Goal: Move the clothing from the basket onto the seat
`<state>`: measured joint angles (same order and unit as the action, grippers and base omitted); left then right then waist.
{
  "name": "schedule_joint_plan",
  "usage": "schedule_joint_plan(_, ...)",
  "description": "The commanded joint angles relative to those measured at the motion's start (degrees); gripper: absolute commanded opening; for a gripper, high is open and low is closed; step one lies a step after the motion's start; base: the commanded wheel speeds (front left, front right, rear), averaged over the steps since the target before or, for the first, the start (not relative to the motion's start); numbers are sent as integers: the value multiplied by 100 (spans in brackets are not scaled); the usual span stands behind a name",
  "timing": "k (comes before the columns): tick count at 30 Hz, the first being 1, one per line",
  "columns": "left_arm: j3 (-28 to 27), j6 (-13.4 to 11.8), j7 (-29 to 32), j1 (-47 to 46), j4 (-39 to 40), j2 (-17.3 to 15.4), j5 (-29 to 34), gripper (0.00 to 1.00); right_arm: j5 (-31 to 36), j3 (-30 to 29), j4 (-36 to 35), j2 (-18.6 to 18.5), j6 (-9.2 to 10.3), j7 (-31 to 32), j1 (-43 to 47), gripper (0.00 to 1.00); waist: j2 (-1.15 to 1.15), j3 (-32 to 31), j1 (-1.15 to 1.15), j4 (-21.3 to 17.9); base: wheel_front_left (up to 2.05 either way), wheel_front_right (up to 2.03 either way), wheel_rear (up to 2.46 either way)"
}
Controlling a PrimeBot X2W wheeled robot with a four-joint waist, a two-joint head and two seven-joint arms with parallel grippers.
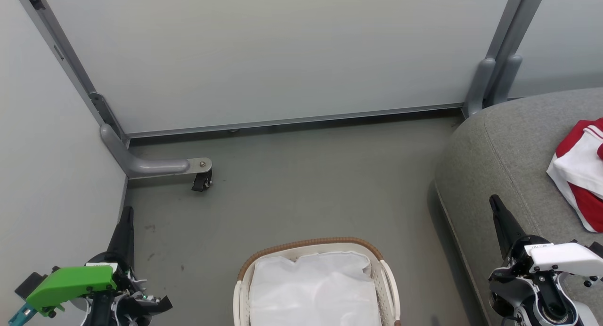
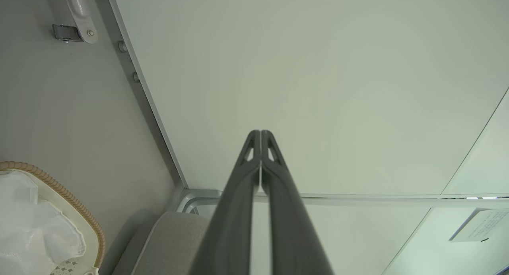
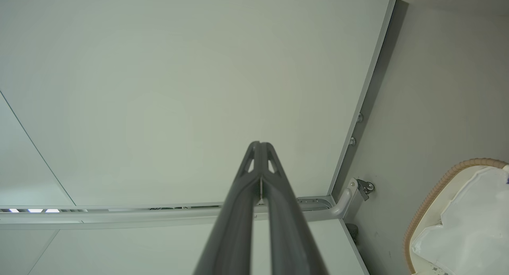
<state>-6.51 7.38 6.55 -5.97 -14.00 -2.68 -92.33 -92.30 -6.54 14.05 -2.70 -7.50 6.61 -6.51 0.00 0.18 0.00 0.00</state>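
The clothing (image 1: pixel 582 170), red fabric with white parts, lies bunched on the seat (image 1: pixel 499 147) at the far right edge of my head view, and the frame cuts part of it off. The seat is a grey cushion with a rounded corner, and it stands on the floor (image 1: pixel 306 184) to the right of the basket (image 1: pixel 311 243). They are near each other but apart, with a strip of floor between them. The basket is at the bottom centre, brown rim away from me, and inside it I see the white liner (image 1: pixel 315 288), a little wrinkled. The right claw (image 1: pixel 495 204) hangs at the lower right over the front edge of the seat, and its two dark fingers are pressed together with nothing between them. The left claw (image 1: pixel 127 215) is at the lower left, above the floor and close to the pale side wall. It is also clenched and empty, and in its wrist view the two tips meet. Behind all this a grey partition panel (image 1: pixel 282 52) stands across the floor, and its metal foot carries a small black caster (image 1: pixel 201 180) to the left of the basket.
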Motion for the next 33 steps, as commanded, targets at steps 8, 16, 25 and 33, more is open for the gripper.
schedule_joint_plan(8,-12,20,17,-51,8,-38,-17,0,-22,-8,-21,-34,2,8,61,0,0,0,0,0,0,0,0)
schedule_joint_plan(16,-12,21,17,-51,8,-38,-18,0,-22,-8,-21,-34,2,8,61,0,0,0,0,0,0,0,0)
schedule_joint_plan(25,-11,21,16,-51,8,-38,-18,0,-21,-7,-21,-34,2,7,61,0,0,0,0,0,0,0,0)
schedule_joint_plan(33,-11,21,16,-51,8,-38,-18,0,-21,-7,-21,-34,2,7,61,0,0,0,0,0,0,0,0)
